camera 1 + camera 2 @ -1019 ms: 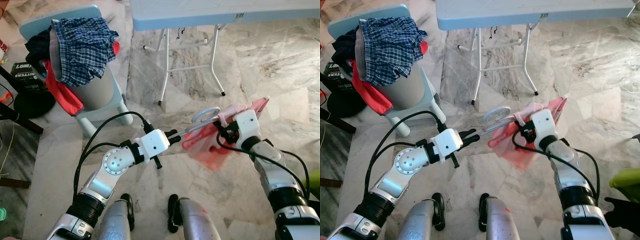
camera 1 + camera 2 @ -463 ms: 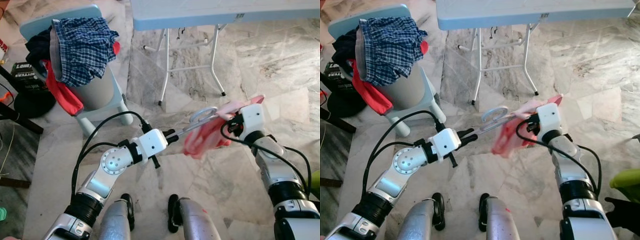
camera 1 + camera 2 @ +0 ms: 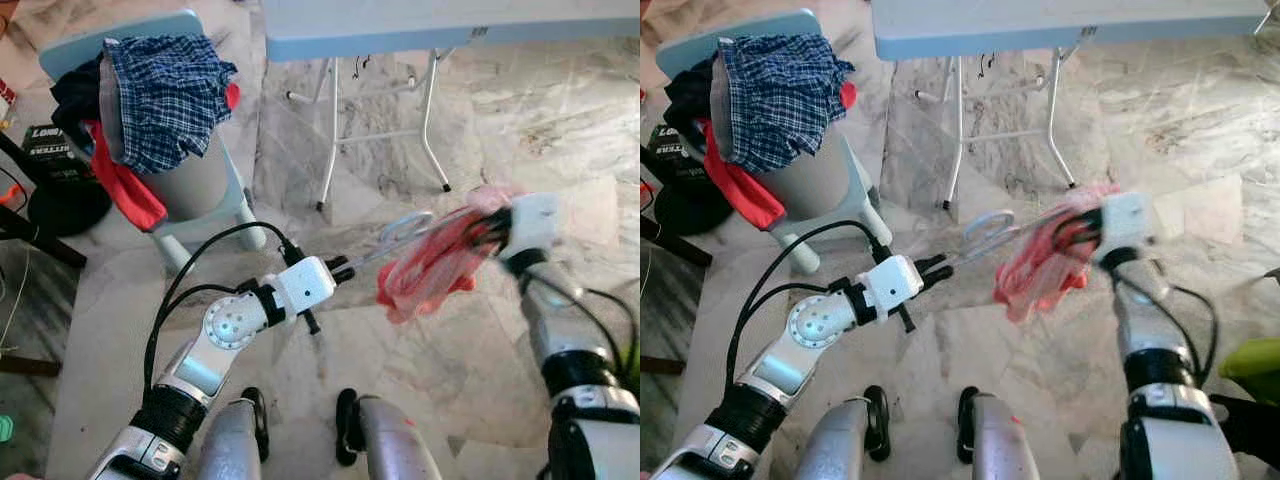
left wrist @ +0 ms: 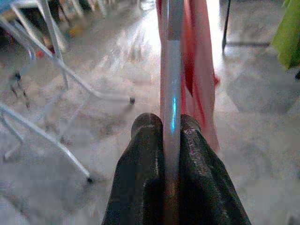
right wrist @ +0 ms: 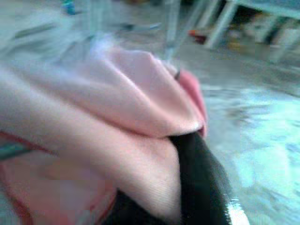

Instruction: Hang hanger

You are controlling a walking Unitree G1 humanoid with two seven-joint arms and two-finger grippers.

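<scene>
Marble floor (image 3: 500,110), folding table (image 3: 400,25), clothes-piled chair (image 3: 190,185)

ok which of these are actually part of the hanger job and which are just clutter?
In the job:
- hanger, clamped in the left gripper
- pink-red garment on the hanger
- right gripper, at the garment's far end; blurred

Lying about:
- chair piled with plaid shorts and other clothes
- folding table
- green object, at the frame edge

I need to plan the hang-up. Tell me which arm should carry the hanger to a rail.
Left, probably. The left pincer is shut on the hanger, pinching its grey bar firmly. The right pincer is closed on the pink-red garment, blurred mid-motion, at the hanger's far end.
</scene>
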